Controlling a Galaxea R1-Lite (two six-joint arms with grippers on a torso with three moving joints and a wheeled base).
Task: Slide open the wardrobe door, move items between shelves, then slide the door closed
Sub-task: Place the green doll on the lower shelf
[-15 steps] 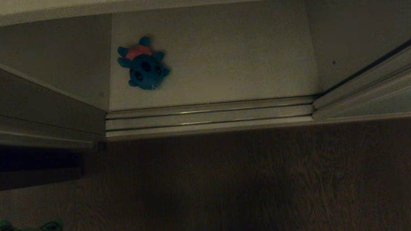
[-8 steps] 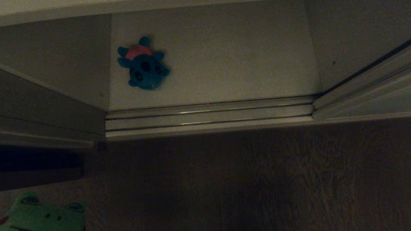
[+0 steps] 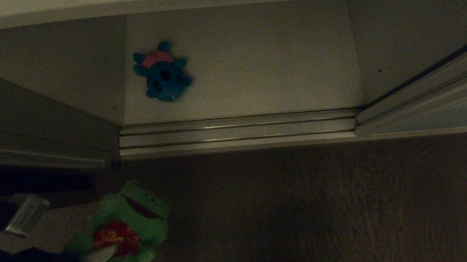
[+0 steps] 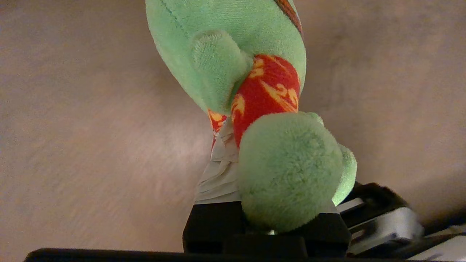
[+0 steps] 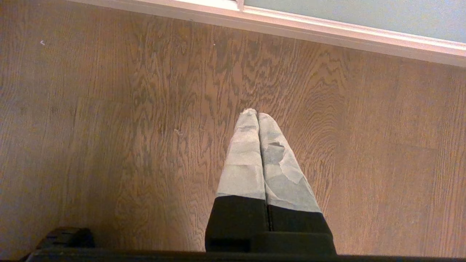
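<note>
The green frog (image 3: 123,233) is now carried further in toward the open wardrobe, clamped at the shirt by the left gripper (image 3: 97,259), so placement on the bottom shelf (image 3: 253,70) beside the blue toy (image 3: 163,73) is judged next.

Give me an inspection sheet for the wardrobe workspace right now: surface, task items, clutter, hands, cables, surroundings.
Surface: white bottom shelf inside the open wardrobe, sliding tracks along its front edge.
Job's things: blue plush lies on that shelf near its left side; green frog is off the shelf, held over the wood floor.
Clutter: nothing seen.
Hands: left hand shut on the frog's red-shirted body, low left in the head view; right hand shut, empty, pointing at the floor.
Cables: nothing seen.
Surroundings: sliding wardrobe door pushed to the right; dim light.
</note>
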